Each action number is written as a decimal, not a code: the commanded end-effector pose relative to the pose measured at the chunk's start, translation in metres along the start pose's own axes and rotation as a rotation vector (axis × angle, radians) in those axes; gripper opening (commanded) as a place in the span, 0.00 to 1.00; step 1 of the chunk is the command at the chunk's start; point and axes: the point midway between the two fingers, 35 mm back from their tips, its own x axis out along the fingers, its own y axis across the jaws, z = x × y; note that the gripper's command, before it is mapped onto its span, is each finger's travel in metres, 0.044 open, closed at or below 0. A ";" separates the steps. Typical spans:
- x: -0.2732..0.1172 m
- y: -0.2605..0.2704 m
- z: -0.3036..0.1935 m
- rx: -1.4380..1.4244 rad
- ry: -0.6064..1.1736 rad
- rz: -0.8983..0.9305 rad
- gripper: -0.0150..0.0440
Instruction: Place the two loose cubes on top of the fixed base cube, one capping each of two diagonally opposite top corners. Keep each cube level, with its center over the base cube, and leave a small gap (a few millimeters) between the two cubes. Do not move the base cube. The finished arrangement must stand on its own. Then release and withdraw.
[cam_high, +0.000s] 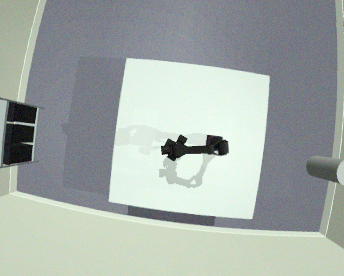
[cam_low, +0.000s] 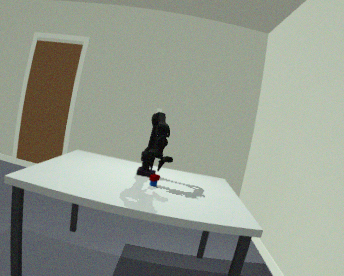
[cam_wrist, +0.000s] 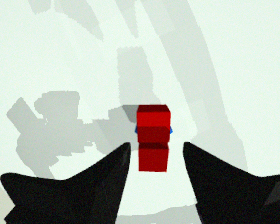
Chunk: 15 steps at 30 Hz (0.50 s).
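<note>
The blue base cube (cam_low: 153, 184) stands on the table under red cubes (cam_low: 154, 177). In the wrist view two red cubes line up, one farther up the image (cam_wrist: 153, 119) and one lower down (cam_wrist: 153, 160). Only small blue corners of the base (cam_wrist: 171, 131) show at either side of them. Any gap between the red cubes, and how level they are, cannot be made out. My gripper (cam_wrist: 156, 147) (cam_low: 160, 169) is open and empty above the cubes, its fingers apart to either side of them, touching neither. The cubes are hidden in the top view.
The white table (cam_high: 200, 95) (cam_low: 75, 172) bears the arm (cam_high: 195, 149) (cam_low: 159, 132) and its shadows. A dark shelf unit (cam_high: 21, 133) stands off to the left and a grey cylinder (cam_high: 322, 168) off to the right, both away from the table.
</note>
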 end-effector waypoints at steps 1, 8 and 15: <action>-0.008 0.001 0.001 -0.004 -0.006 0.005 0.60; -0.019 0.001 0.001 -0.004 -0.006 0.005 0.60; -0.023 0.001 0.001 -0.002 -0.005 0.003 0.69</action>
